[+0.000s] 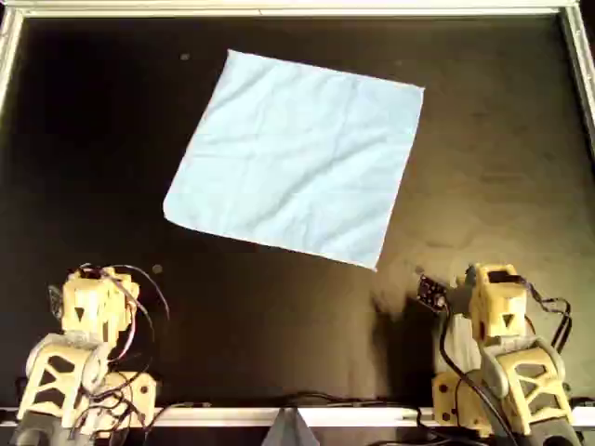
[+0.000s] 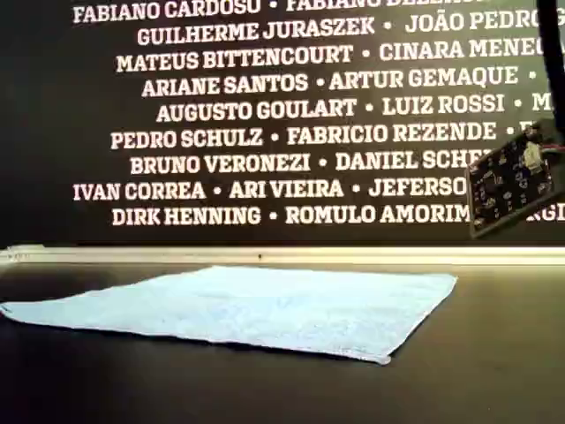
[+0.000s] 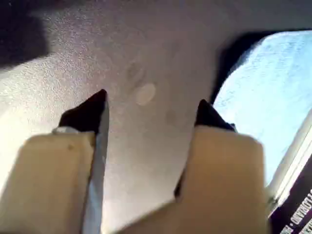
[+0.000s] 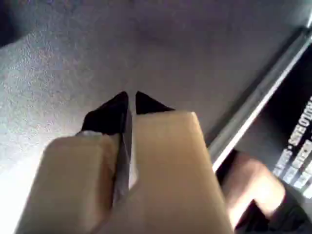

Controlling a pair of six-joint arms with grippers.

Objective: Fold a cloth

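The light blue cloth lies flat and unfolded on the black table, turned like a diamond, its near corner towards the overhead view's lower right. It also shows in the exterior view and at the edge of the first wrist view. My first gripper is open and empty over bare table, apart from the cloth. My second gripper is shut and empty over bare table, with no cloth in its view. Both arms sit at the near table edge.
A metal rail frames the table's far edge and sides. A small pale spot marks the table near the overhead view's lower-left arm. A small circuit board hangs at the exterior view's right. A lettered wall stands behind.
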